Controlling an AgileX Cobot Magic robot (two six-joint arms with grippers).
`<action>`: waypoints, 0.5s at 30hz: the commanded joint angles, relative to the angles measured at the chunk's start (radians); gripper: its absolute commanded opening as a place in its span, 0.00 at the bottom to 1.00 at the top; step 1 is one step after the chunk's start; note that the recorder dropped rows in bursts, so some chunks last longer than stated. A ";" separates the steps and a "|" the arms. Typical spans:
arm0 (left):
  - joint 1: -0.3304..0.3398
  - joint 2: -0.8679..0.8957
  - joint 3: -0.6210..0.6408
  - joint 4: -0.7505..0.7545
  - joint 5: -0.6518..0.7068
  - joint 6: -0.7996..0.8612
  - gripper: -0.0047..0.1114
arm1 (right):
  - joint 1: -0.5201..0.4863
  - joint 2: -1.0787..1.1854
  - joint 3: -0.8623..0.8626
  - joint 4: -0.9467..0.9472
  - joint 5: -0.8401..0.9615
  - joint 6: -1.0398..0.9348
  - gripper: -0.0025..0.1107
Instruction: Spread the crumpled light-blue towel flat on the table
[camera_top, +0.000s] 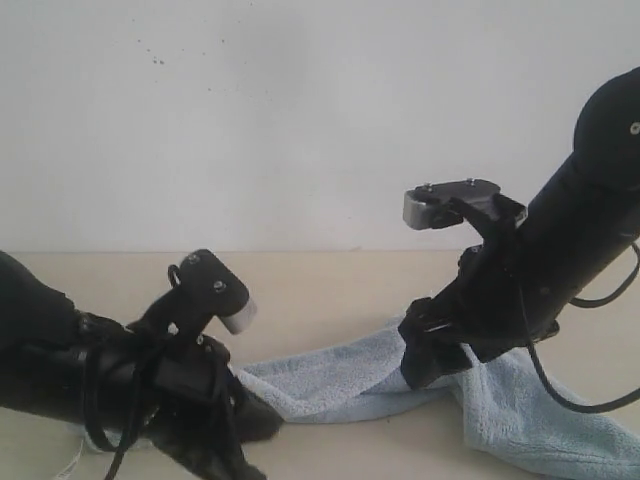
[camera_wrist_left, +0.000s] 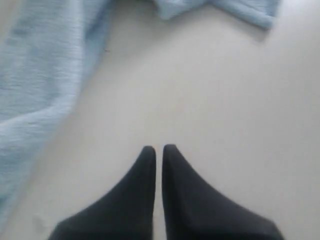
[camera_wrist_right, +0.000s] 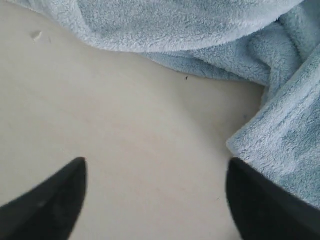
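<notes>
The towel (camera_top: 340, 375) lies crumpled on the desk (camera_top: 330, 270), running from the middle of the scene to the near right in loose folds and ridges, not flat. Part of it passes beneath the right arm (camera_top: 540, 260), and its left end disappears behind the left arm (camera_top: 150, 370).

In the left wrist view the towel (camera_wrist_left: 35, 75) sits bunched beside a stretch of bare desk (camera_wrist_left: 210, 100). The left jaws are pressed together over that bare surface, pinching nothing and clear of the cloth.

In the right wrist view the towel (camera_wrist_right: 175, 25) curves around open desk (camera_wrist_right: 100, 125). The right jaws are spread wide above it, with nothing between them. One fingertip (camera_wrist_right: 260, 200) is right beside a folded edge; whether it touches the cloth I cannot tell.

A white wall (camera_top: 300, 100) with a few dark specks rises beyond the far edge.
</notes>
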 joint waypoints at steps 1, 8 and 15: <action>0.033 0.007 -0.004 0.065 -0.273 -0.061 0.08 | -0.001 0.050 -0.004 -0.057 0.003 -0.015 0.82; 0.091 0.007 -0.004 0.051 -0.356 -0.063 0.08 | -0.001 0.172 -0.004 -0.332 -0.036 0.322 0.54; 0.091 0.007 -0.004 0.046 -0.402 -0.068 0.08 | -0.001 0.218 -0.004 -0.421 -0.050 0.440 0.28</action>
